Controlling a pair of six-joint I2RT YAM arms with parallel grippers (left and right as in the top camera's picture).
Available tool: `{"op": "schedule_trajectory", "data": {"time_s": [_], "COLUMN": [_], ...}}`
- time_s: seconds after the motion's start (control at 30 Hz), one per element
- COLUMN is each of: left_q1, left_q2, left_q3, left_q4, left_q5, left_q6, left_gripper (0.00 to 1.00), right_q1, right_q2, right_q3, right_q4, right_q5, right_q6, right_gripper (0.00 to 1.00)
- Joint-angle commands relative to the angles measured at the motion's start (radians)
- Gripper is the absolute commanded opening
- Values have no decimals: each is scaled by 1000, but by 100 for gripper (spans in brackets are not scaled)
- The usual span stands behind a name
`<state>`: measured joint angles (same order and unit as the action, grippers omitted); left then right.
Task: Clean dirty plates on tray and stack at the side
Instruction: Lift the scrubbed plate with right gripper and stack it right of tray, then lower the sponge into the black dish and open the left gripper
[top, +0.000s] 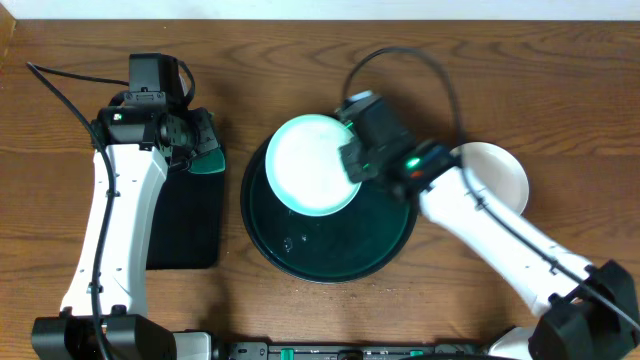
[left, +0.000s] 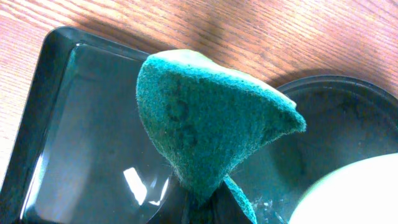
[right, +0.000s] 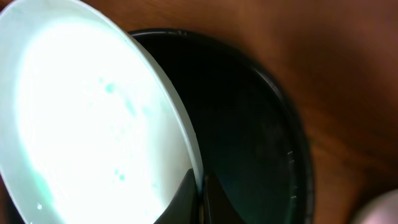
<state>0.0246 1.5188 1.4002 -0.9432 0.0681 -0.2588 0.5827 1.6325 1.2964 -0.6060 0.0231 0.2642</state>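
My right gripper (top: 352, 166) is shut on the rim of a pale mint plate (top: 310, 165) and holds it tilted above the round dark tray (top: 330, 262). In the right wrist view the plate (right: 81, 118) shows small teal specks, and my right fingers (right: 200, 190) pinch its edge over the tray (right: 261, 124). My left gripper (top: 200, 150) is shut on a teal scouring sponge (left: 211, 118), held over the black rectangular tray (left: 74, 143). A white plate (top: 495, 175) lies on the table to the right of the round tray. A third plate is not in view.
The black rectangular tray (top: 185, 215) lies left of the round tray. The round tray and the held plate's edge (left: 348, 193) show at the right of the left wrist view. Cables run along my two arms.
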Motion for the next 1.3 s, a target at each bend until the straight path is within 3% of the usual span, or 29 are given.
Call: {"op": "schedule_trajectory", "data": {"time_s": [0.0, 0.33, 0.57, 0.83, 0.93, 1.27], "left_q1": [5, 5, 5, 5, 5, 32], "left_q2": [10, 13, 13, 13, 13, 13], "left_q3": [-5, -5, -5, -5, -5, -6], "left_q4": [-3, -6, -6, -6, -9, -122], "left_q5": [-9, -9, -9, -9, -9, -129], "left_q6": [-5, -5, -5, -5, -5, -5], "left_gripper": [7, 7, 7, 7, 7, 7], "right_q1": [-167, -682, -901, -936, -921, -896], "right_q2": [-65, -103, -103, -103, -103, -104], "right_q3": [6, -21, -208, -402, -411, -215], "right_q4": [-27, -320, -235, -25, -29, -250], "right_q5": [-321, -219, -181, -197, -196, -227], "right_q6": [71, 87, 88, 99, 97, 44], "right_gripper": [1, 1, 1, 2, 20, 37]}}
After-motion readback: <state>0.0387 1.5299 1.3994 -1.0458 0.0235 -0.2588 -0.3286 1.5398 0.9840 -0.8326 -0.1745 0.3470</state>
